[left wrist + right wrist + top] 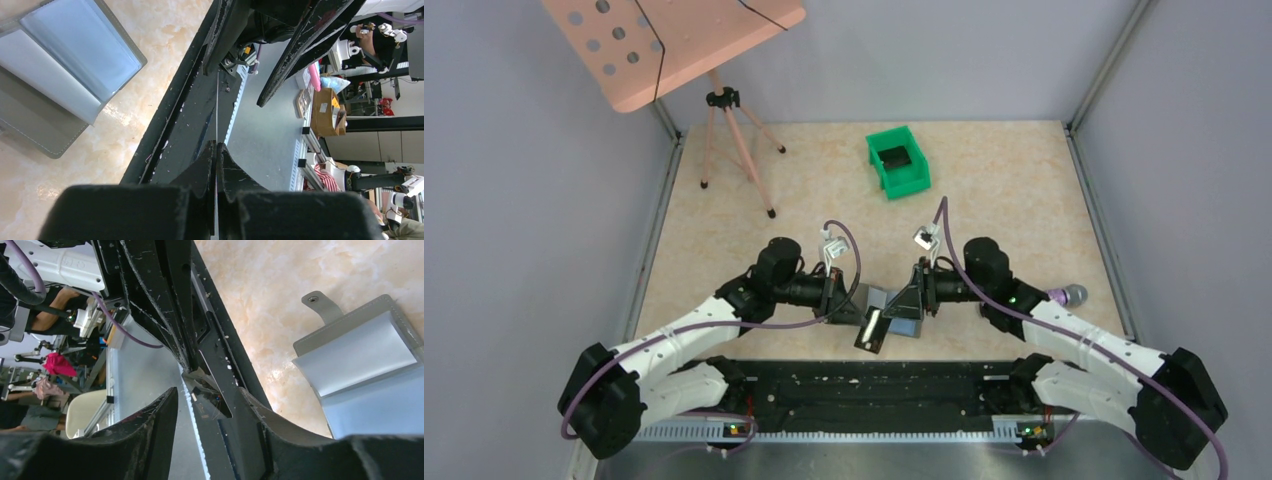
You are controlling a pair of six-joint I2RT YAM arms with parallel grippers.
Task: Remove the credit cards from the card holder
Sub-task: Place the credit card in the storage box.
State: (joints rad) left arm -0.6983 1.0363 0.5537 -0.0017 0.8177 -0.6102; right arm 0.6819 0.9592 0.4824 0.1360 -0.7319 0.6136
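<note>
Grey card holder [60, 80] open, light-blue panel [85, 47] showing.

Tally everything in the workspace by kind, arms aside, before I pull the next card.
card holder: 1
card, pinched in the left claw: 1
green bin: 1
dark item inside the bin: 1
purple cylinder: 1
pink stand: 1
Total: 6
</note>
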